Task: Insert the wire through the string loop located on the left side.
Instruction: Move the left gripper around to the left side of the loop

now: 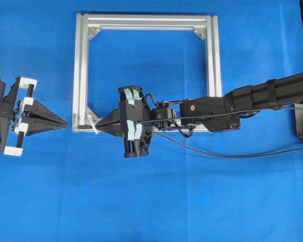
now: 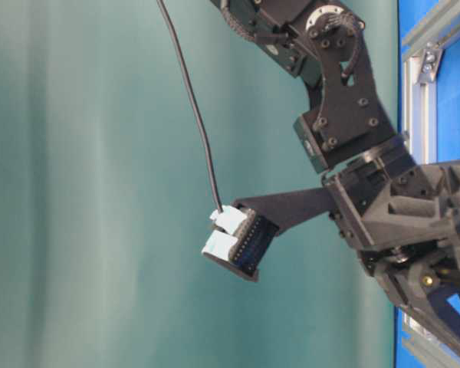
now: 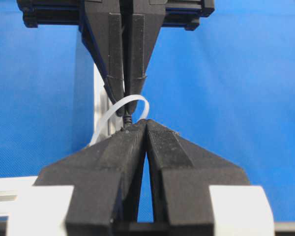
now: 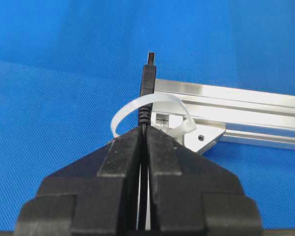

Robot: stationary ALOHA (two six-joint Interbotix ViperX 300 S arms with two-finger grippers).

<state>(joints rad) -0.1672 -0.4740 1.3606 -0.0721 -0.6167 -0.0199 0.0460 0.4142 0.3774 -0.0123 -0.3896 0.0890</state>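
Note:
My right gripper [image 4: 145, 129] is shut on the black wire [image 4: 145, 115]. The wire's dark plug tip [image 4: 148, 73] sticks out past the fingertips and crosses the white string loop [image 4: 125, 109]. The loop is tied to the near left corner of the silver frame [image 1: 81, 65]. In the left wrist view the plug tip [image 3: 127, 118] shows inside the arc of the string loop [image 3: 137, 97], pointing at my left gripper [image 3: 146, 122]. That gripper is shut and holds nothing. Overhead, the left gripper [image 1: 65, 122] sits just left of the string loop [image 1: 93, 124], and the right gripper [image 1: 98, 123] just right of it.
The square aluminium frame lies flat on the blue cloth [image 1: 192, 201], with corner brackets [image 1: 199, 34] inside it. My right arm [image 1: 262, 96] reaches across the frame's lower rail, and black cables [image 1: 232, 155] trail below it toward the right edge.

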